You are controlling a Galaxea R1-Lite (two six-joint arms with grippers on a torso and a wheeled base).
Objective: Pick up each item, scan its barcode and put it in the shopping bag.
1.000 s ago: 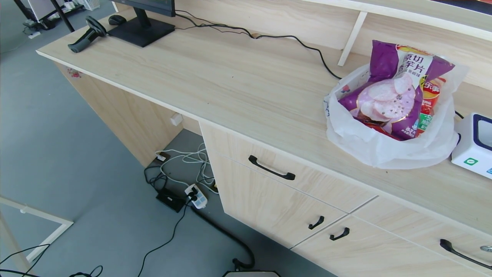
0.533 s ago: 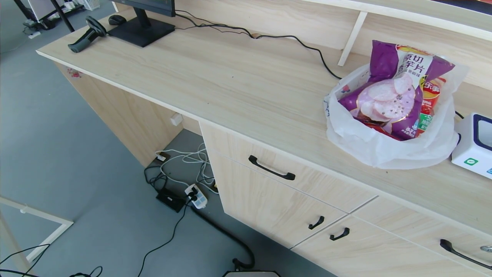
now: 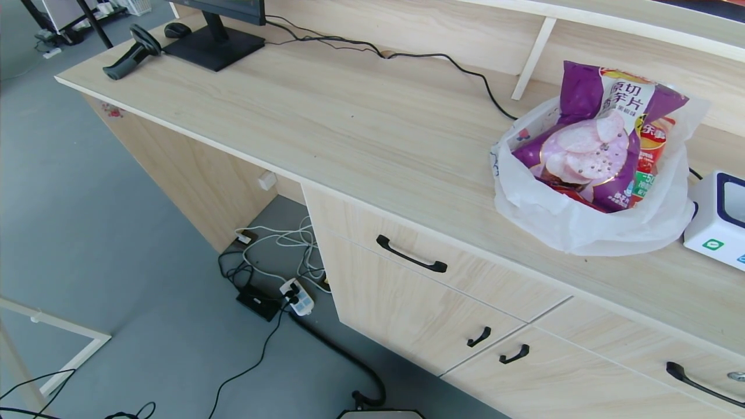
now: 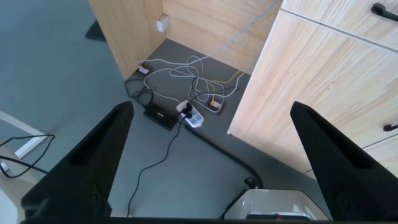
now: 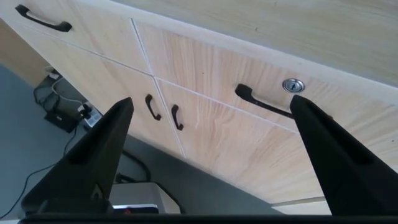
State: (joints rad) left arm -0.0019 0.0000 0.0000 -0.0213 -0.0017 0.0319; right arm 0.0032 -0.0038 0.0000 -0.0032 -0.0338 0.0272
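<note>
The left claw [image 4: 211,106] is spread wide open with nothing in it. It hangs low, over the grey floor [image 4: 62,74], where a power strip [image 4: 191,114] lies in a tangle of wires beside the front of the desk. The right claw [image 5: 211,99] is spread wide too, and holds nothing. It is down in front of the drawers, near a black drawer handle [image 5: 261,102] and a little round lock [image 5: 293,85].

Up on the desk [image 3: 349,134], the white shopping bag [image 3: 582,227] sits near the right end, about halfway between the front edge and the back edge. A big purple chip bag [image 3: 588,145] stands in it and pokes out of the top. A red packet [image 3: 653,142] is tucked in behind it, also inside the bag. Just beside the shopping bag, at the right end of the desk, is a white scanner box [image 3: 719,221]. Far away, at the back left corner, lies a grey hand scanner [image 3: 131,58], next to a black monitor stand [image 3: 212,43] and a mouse [image 3: 176,29].

Every item I can see is already in the bag, and both claws are down low, away from it — so I think the job is done, or almost done. I cannot tell if more items wait past the right end of the desk.
</note>
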